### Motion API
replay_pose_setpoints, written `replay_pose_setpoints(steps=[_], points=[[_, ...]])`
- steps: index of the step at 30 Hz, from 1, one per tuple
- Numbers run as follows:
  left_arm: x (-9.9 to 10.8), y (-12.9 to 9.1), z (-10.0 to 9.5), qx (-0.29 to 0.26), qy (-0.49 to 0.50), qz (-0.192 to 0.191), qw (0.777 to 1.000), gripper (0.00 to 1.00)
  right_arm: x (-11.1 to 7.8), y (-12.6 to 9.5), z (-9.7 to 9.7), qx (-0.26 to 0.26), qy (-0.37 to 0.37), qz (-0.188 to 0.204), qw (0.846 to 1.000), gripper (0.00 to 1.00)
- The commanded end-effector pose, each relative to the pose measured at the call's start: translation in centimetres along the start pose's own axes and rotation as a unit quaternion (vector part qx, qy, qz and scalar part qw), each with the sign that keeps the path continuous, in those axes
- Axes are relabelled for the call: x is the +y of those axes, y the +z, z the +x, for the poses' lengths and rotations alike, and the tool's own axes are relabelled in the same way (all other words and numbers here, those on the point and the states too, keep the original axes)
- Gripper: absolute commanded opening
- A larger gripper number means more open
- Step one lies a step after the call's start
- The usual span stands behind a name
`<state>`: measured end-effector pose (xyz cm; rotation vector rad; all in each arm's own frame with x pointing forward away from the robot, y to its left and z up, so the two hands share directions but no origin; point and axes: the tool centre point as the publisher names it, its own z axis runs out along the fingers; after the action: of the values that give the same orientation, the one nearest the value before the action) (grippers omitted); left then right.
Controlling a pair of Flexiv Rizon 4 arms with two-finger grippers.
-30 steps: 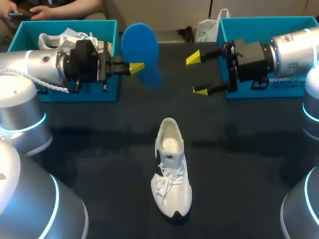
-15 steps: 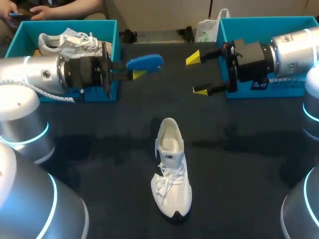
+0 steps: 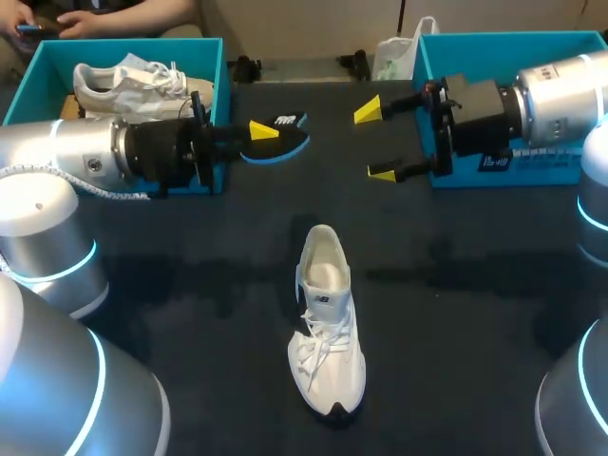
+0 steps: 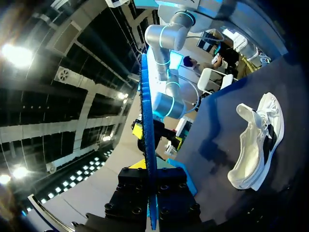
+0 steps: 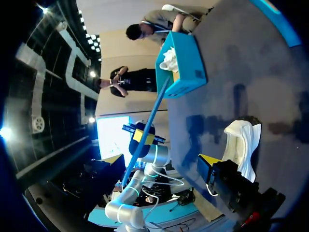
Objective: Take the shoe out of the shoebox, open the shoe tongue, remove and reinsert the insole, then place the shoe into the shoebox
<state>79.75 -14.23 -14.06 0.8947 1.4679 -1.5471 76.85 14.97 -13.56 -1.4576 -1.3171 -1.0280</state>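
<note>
The white shoe (image 3: 328,328) stands on its sole in the middle of the dark table (image 3: 190,275), outside both boxes, with its toe toward the near edge and its heel opening toward the far one. Beyond the heel and off the table, the blue insole (image 3: 282,141) is clamped by one long side in my left hand (image 3: 260,135), lying nearly flat with its dark face up. Near it, my right hand (image 3: 376,142) hangs with fingers spread wide, gripping nothing. By my left arm, the left shoebox (image 3: 114,43) holds another white shoe (image 3: 133,81). The right shoebox (image 3: 513,38) sits behind my right hand.
</note>
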Motion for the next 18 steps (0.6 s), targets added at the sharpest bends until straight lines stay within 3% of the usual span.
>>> replay_pose_setpoints(steps=[1,9,18], points=[[0.4,1.0,0.3,-0.003,0.042,-0.023,0.999,0.00,0.0,0.1,0.0,0.000,0.000,-0.001,1.000,1.00],[0.7,1.6,0.3,0.005,0.129,-0.054,0.990,0.00,0.0,0.1,0.0,0.000,0.000,-0.001,1.000,1.00],[1.7,2.1,0.4,0.004,0.174,-0.060,0.983,0.00,-0.1,0.6,0.2,-0.006,-0.004,0.001,1.000,1.00]])
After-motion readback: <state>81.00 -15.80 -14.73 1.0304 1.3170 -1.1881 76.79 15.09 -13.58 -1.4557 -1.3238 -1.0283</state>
